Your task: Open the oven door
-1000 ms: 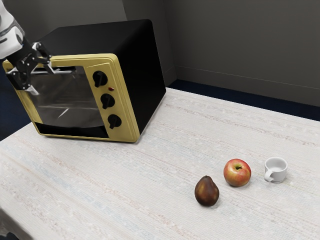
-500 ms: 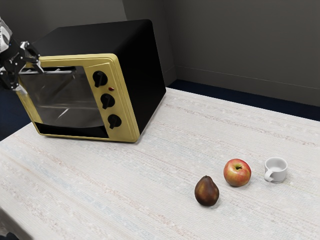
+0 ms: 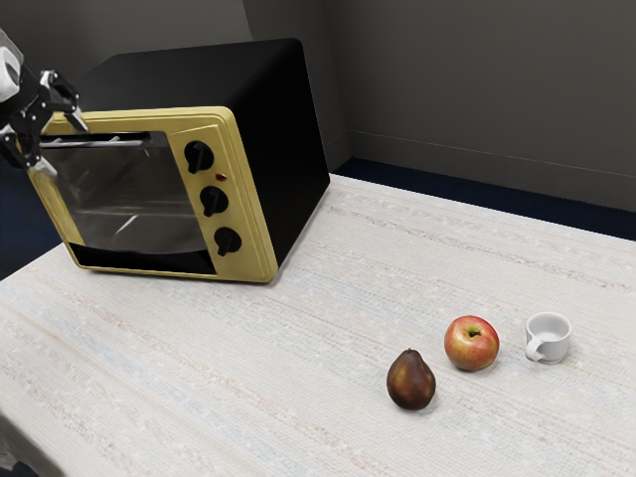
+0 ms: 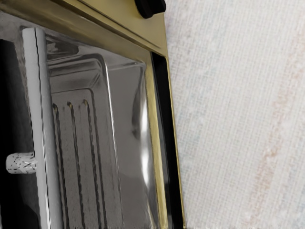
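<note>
One spread tool (image 3: 61,144) hangs near, perhaps around, one oven's (image 3: 283,139) one handle (image 3: 111,143).

Exterior view: from across from the arm (image 3: 8,75), above the table (image 3: 298,368), looking down at a slant across the oven (image 3: 283,139) toward dark walls (image 3: 477,89). Wrist view: very near the oven's front, facing its door glass (image 4: 126,109). Both share glass, handle (image 4: 40,119), tabletop and one knob (image 4: 151,5), seemingly the lowest.

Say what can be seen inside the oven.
Through the glass door of the oven, a greyish ridged surface shows. The handle covers a strip, and the gold front hides whatever lies behind it.
</note>
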`<action>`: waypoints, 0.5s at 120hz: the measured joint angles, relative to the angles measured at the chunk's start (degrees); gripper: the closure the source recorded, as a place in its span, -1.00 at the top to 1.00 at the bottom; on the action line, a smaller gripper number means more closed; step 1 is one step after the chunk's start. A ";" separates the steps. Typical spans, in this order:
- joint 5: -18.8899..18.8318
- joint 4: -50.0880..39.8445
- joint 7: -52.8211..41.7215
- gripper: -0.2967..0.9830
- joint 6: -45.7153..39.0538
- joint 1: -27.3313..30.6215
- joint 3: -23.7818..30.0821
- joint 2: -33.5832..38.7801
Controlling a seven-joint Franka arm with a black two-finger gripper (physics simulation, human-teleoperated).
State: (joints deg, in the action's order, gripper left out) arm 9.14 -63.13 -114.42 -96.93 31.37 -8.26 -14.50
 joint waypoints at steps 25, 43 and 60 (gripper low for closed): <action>-0.18 -1.61 -0.04 0.53 -2.57 -0.09 0.00 0.04; -0.24 -2.48 -0.10 0.53 -3.70 -0.09 -0.07 0.17; -0.26 -3.22 -0.13 0.53 -4.49 -0.17 -0.09 0.22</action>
State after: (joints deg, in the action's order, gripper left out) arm 8.88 -66.35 -114.55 -101.42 31.20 -8.35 -14.28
